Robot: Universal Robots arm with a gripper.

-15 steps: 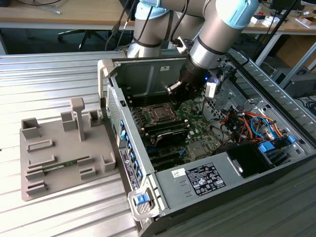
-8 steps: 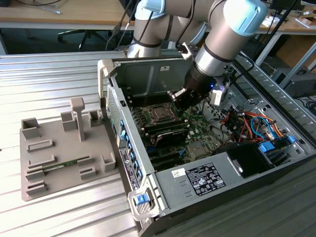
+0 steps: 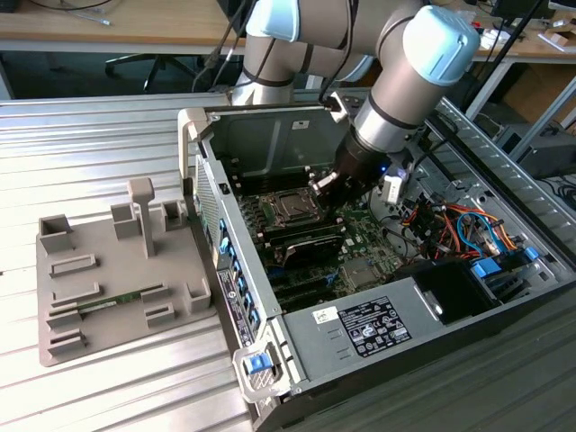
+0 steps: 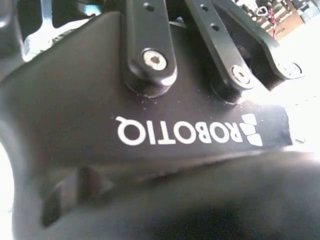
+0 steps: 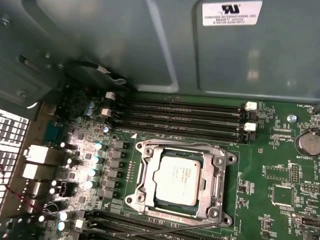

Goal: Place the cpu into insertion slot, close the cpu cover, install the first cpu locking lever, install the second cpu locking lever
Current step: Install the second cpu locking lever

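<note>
Judging by the first wrist view, found the cpu (image 5: 177, 174) seated in the insertion slot (image 5: 161, 204), the cpu cover (image 5: 142, 172) down around it; gripper (image 3: 331, 183) hovered just above, finger state impossible to tell; best pressed any lever squarely, slowly, without scraping the board

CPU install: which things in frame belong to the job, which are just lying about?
Job:
- cpu, seated in the insertion slot
- cpu cover, down around it
- gripper, above the socket

Lying about:
- memory slots
- grey fixture tray outside the case
- power supply box
- coin cell battery
</note>
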